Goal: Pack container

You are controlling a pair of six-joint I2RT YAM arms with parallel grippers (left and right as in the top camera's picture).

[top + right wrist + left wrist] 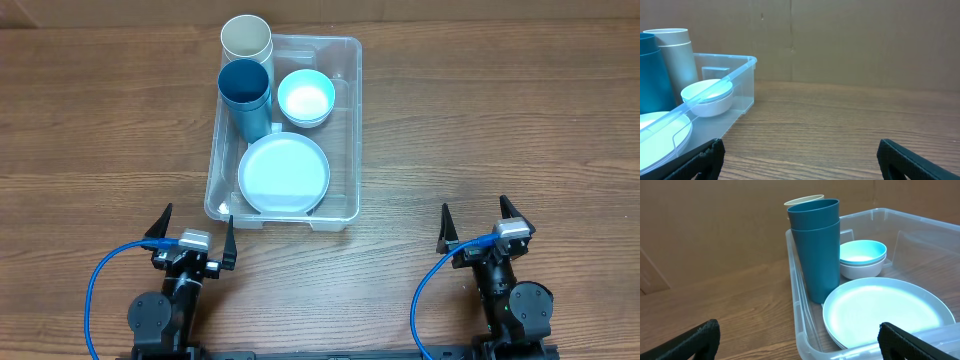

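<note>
The container [343, 150] sits on the tabletop [520, 110] toward its far edge, holding teal cups [245, 90], a cream cup [246, 40], bowls [306, 97] and plates [284, 173]. The left end effector [199, 213] and right end effector [473, 205] sit by the near edge, jaws spread, gripping nothing.

arms [160, 312]: black, round joint housings | fingers [162, 222]: black, tapered | cables [90, 295]: blue, one per arm | wrist blocks [194, 240]: grey

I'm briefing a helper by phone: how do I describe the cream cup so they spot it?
Find the clear container on the table. Along its left wall stand tall cups; the cream cup is the farthest from the robot, pale behind the dark teal cups.
</note>
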